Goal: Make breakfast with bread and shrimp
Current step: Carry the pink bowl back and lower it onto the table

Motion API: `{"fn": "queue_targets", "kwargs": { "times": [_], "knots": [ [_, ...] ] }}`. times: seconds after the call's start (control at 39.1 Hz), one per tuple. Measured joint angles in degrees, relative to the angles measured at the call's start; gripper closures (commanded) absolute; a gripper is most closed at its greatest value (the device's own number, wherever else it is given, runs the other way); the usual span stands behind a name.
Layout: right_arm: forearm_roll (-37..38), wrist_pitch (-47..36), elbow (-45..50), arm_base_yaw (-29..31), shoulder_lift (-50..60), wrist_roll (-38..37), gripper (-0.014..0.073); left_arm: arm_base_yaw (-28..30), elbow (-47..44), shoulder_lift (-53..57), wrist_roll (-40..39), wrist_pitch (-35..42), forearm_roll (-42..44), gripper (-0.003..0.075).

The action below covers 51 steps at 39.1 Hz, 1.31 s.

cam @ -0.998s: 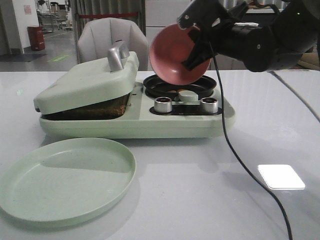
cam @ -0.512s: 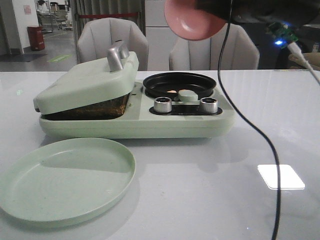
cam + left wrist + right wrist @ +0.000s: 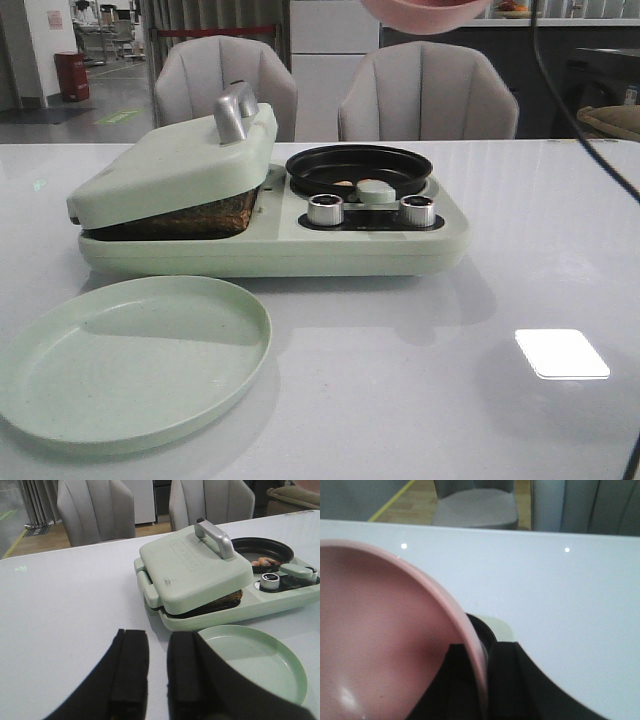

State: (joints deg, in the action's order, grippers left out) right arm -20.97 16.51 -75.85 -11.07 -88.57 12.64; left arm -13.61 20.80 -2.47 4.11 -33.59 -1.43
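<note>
- Shrimp (image 3: 263, 561) sat in the black pan (image 3: 360, 166) toward the far edge; bread (image 3: 190, 216) was shut under the lid (image 3: 175, 165).
- My right gripper (image 3: 482, 650) pinched the pink bowl (image 3: 385, 640) rim up high, so I'd guess the tipping step was done.
- Left gripper (image 3: 157, 672) idled near-closed and empty; next I'd park that bowl.

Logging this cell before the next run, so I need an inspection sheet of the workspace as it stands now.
Surface: white table, glossy, with a bright light patch.
Job's things: shrimp lie in the black pan; bread sits under the closed press lid.
Clutter: empty green plate in front of the cooker.
Grippers: left gripper hovers over the table, jaws nearly together, holding nothing; right gripper clamps the pink bowl by its rim, raised high.
Cables: black cable hangs at right.
Surroundings: grey chairs behind the table.
</note>
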Motion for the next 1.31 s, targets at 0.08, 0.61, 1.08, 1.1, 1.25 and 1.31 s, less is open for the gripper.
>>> {"fn": "queue_targets", "kwargs": {
  "times": [0.08,0.61,1.08,1.1,1.25,1.31],
  "knots": [
    [0.28,6.41,0.0,2.81,0.86,0.0,0.0456,0.0,0.0,0.0,0.0,0.0,0.0,0.0514],
    [0.43,22.89,8.6,15.14,0.16,0.0,0.0456,0.0,0.0,0.0,0.0,0.0,0.0,0.0514],
    [-0.34,20.61,12.76,16.43,-9.55,-0.04,0.0363,0.0,0.0,0.0,0.0,0.0,0.0,0.0514],
    [-0.19,20.51,12.76,16.43,-9.74,-0.04,0.034,0.0,0.0,0.0,0.0,0.0,0.0,0.0514],
    [1.47,20.0,12.76,16.43,-10.35,-0.13,0.0184,0.0,0.0,0.0,0.0,0.0,0.0,0.0514],
    [1.73,19.95,12.76,16.43,-10.55,-0.13,0.0155,0.0,0.0,0.0,0.0,0.0,0.0,0.0514]
  ]
}}
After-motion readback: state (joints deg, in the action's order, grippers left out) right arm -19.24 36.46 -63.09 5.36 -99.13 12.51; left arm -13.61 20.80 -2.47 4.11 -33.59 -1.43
